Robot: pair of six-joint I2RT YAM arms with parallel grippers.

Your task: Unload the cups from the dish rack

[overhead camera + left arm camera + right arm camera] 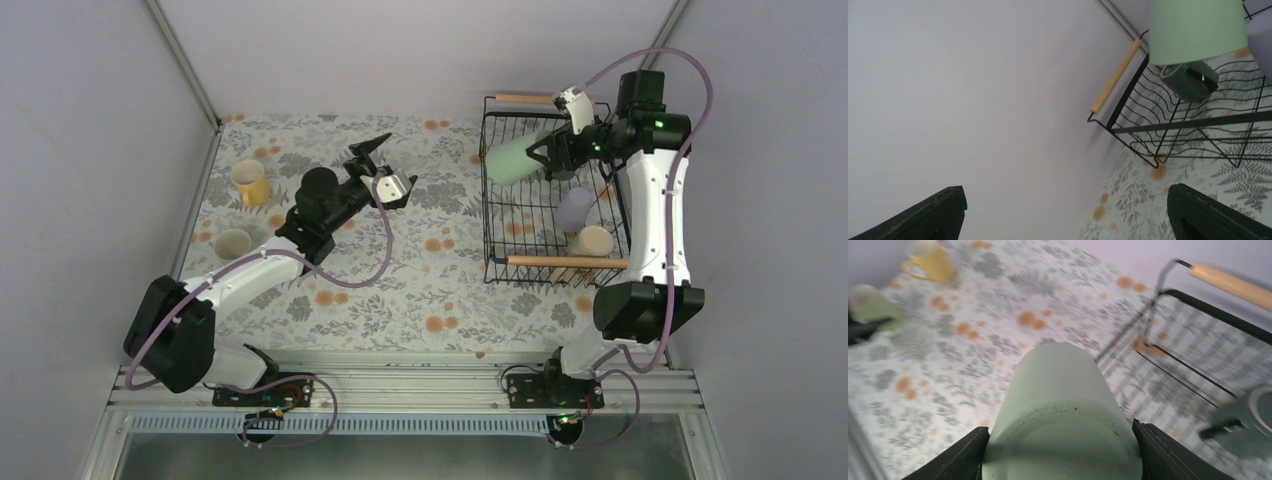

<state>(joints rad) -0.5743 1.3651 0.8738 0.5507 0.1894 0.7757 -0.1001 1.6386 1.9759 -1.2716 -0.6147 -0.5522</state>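
Mint green cup [515, 157] up over the dish rack [488, 215], upper right of the top view, clamped in the right hand [541, 156]; lavender cup [575, 208] and beige cup [593, 241] sit inside the rack; left hand [368, 155] gapes wide, mid-frame, above the desk [440, 290].

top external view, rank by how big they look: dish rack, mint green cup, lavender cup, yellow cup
1. dish rack
2. mint green cup, held by the right end effector above the rack, so nearness to the camera may inflate it
3. lavender cup and yellow cup: look alike, not ranked
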